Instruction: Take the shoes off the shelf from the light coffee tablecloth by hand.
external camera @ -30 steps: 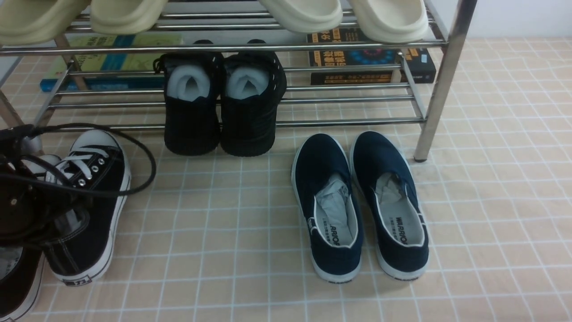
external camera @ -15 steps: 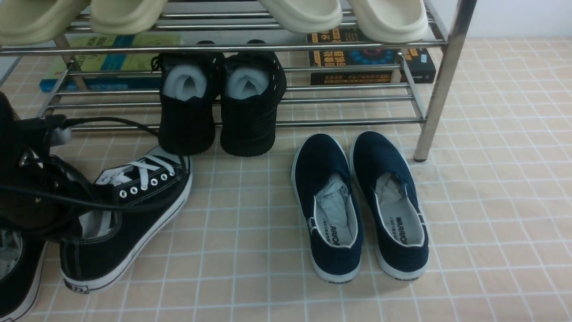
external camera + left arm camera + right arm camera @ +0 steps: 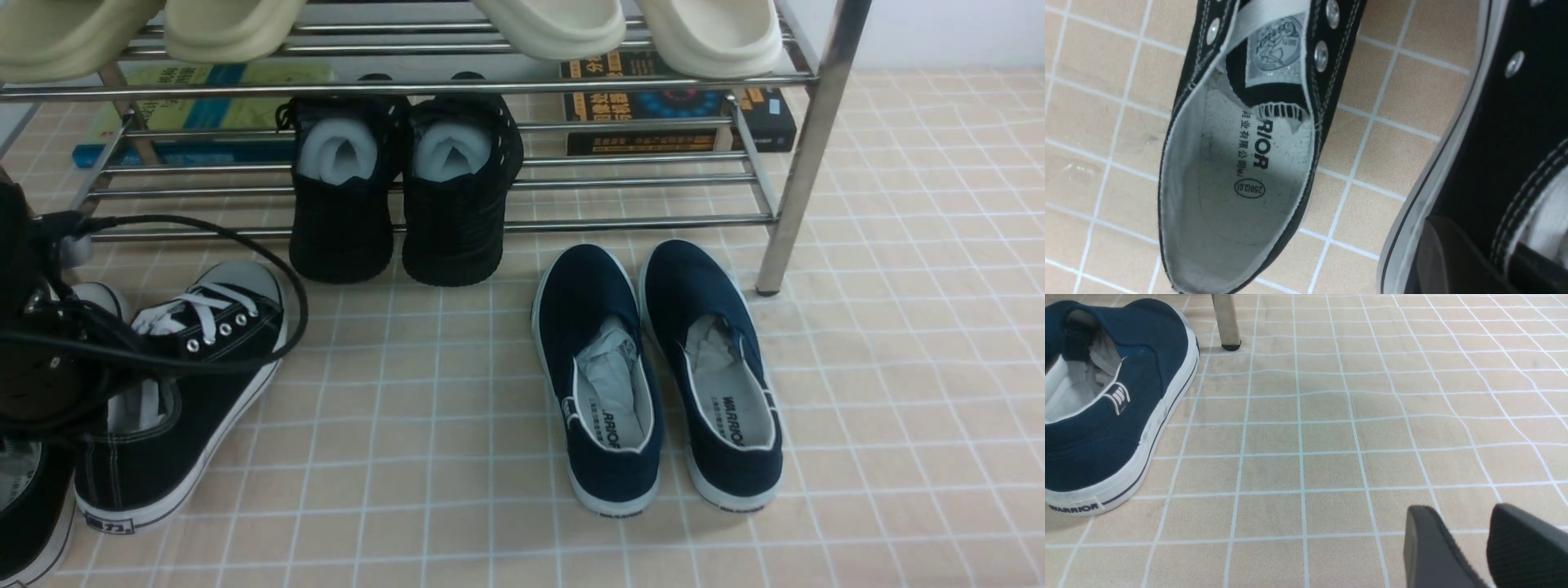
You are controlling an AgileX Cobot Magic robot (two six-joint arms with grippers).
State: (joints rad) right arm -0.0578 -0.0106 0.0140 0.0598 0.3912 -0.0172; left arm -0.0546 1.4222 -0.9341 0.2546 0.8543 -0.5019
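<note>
Left gripper (image 3: 1486,261) is clamped on the side wall of one sneaker (image 3: 204,392) near the collar. One finger (image 3: 1437,253) is outside, the other inside the opening. That sneaker is off the shelf (image 3: 653,222) and down on the tablecloth (image 3: 441,392) in front of the shelf's left end. Its toe is angled toward the knit shoes (image 3: 457,220), its heel toward the robot. Cannot tell if the sole is fully down.

Other sneaker (image 3: 1237,163) lies flat on the cloth just beside it, on the robot's left. It is clear of the fingers and mostly hidden under the arm in the front view.

Right gripper (image 3: 1466,516) is low over bare cloth, fingers slightly apart with nothing between them. It is near the navy slip-ons (image 3: 604,327) and well apart from the sneakers.
</note>
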